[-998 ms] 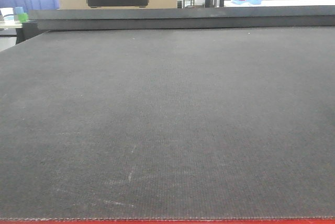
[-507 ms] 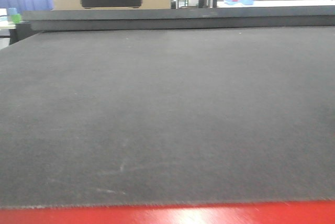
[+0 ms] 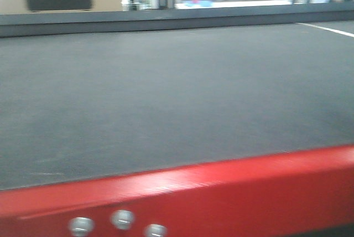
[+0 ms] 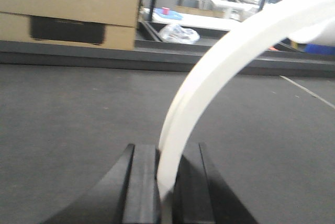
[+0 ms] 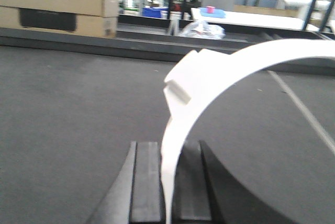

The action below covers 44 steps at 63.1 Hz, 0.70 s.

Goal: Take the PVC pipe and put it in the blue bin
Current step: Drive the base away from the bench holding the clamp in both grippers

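Left and right jaws each pinch curved white pipe [image 4: 183, 114] [image 5: 177, 130], so this looks like the carry step; next, reach the blue bin.

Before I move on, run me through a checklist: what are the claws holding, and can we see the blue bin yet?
1. Left claw shut on the white pipe: ok.
2. Right claw shut on a white curved piece: ok.
3. Both claws on one and the same pipe: cannot tell.
4. Blue bin located: ok, one seen in the background of the right wrist view.
5. Front view sharp enough to steer by: not ok, the grey mat and red edge are blurred.
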Each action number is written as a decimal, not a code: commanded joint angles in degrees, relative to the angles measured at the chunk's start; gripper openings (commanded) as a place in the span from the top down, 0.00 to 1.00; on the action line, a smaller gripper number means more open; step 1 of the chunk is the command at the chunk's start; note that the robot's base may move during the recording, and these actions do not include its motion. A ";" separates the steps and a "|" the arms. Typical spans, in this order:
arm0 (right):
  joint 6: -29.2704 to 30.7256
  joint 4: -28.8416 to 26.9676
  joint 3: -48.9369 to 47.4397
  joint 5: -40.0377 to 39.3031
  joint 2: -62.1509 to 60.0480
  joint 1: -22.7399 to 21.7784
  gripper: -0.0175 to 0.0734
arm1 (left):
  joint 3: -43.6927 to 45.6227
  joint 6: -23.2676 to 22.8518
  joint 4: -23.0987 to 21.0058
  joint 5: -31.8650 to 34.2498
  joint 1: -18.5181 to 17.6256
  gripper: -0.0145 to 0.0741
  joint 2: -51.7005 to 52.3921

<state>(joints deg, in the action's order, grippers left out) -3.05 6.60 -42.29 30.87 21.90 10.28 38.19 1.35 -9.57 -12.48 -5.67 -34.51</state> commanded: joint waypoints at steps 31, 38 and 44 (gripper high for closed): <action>0.15 0.34 -0.51 -1.39 0.26 0.05 0.99 | 0.07 -0.37 -0.55 1.53 -0.33 0.96 0.33; 0.15 0.34 -0.51 -1.39 0.26 0.05 0.99 | 0.07 -0.37 -0.55 1.53 -0.33 0.96 0.33; 0.15 0.34 -0.51 -1.39 0.26 0.05 0.99 | 0.07 -0.37 -0.55 1.53 -0.33 0.96 0.33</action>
<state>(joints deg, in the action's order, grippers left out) -3.05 6.60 -42.29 30.87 21.90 10.28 38.19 1.35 -9.57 -12.48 -5.67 -34.51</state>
